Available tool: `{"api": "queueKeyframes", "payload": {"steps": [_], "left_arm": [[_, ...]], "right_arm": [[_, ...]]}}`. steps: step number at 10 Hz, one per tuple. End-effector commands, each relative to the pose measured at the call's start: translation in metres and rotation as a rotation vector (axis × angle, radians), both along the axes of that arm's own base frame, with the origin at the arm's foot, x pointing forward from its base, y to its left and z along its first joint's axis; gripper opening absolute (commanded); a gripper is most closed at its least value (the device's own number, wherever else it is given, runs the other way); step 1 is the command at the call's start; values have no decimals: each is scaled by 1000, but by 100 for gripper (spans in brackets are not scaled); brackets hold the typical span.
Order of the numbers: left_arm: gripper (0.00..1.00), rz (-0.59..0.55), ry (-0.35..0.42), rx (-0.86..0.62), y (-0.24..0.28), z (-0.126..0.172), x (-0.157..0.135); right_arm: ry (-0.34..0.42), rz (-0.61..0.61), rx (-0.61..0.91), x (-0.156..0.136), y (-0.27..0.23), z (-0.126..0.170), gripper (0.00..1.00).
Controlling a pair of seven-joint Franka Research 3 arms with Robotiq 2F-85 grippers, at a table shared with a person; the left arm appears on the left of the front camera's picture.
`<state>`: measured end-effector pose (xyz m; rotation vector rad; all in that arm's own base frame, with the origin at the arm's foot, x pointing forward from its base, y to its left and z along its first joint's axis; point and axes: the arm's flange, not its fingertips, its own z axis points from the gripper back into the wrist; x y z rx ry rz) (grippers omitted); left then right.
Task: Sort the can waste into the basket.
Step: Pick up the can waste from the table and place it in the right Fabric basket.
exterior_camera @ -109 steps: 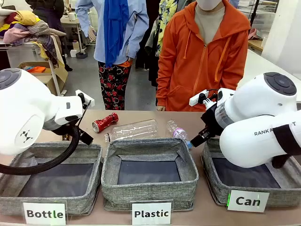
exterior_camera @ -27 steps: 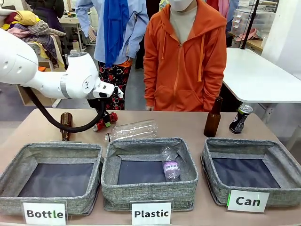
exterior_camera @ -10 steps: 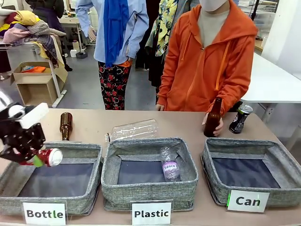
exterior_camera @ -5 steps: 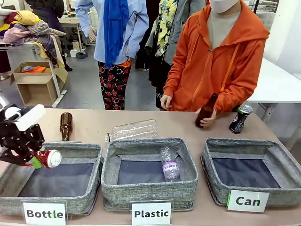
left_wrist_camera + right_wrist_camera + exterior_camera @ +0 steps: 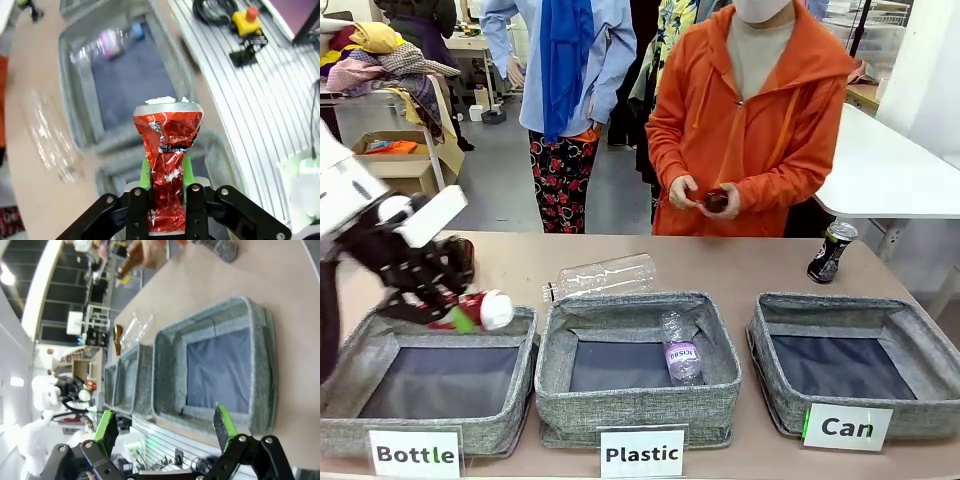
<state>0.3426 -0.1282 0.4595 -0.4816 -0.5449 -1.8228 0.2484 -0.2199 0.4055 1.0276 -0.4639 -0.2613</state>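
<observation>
Our left jaws clamp the red can, over the rim of the empty Bottle basket; our right jaws gape empty. The black can stands on the bench, unsorted.

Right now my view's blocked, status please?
Left pincer shut on red can, over Bottle basket's rim. Right pincer open. Black can standing behind Can basket.

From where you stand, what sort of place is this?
Probably a robotics test lab staging a waste-sorting trial: three grey woven-fabric baskets labelled Bottle, Plastic and Can, a black two-finger left gripper shut on a crushed shiny red can, and a yellow emergency-stop box with a red button.
</observation>
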Motion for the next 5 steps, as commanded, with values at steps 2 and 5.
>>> {"api": "queueKeyframes", "payload": {"steps": [2,5], "left_arm": [[27,-100,-2,-52,-55,27,16],[27,-343,-51,-141,-167,57,8]], "right_arm": [[53,80,1,-48,-57,25,100],[14,-52,19,-77,-107,34,100]]}}
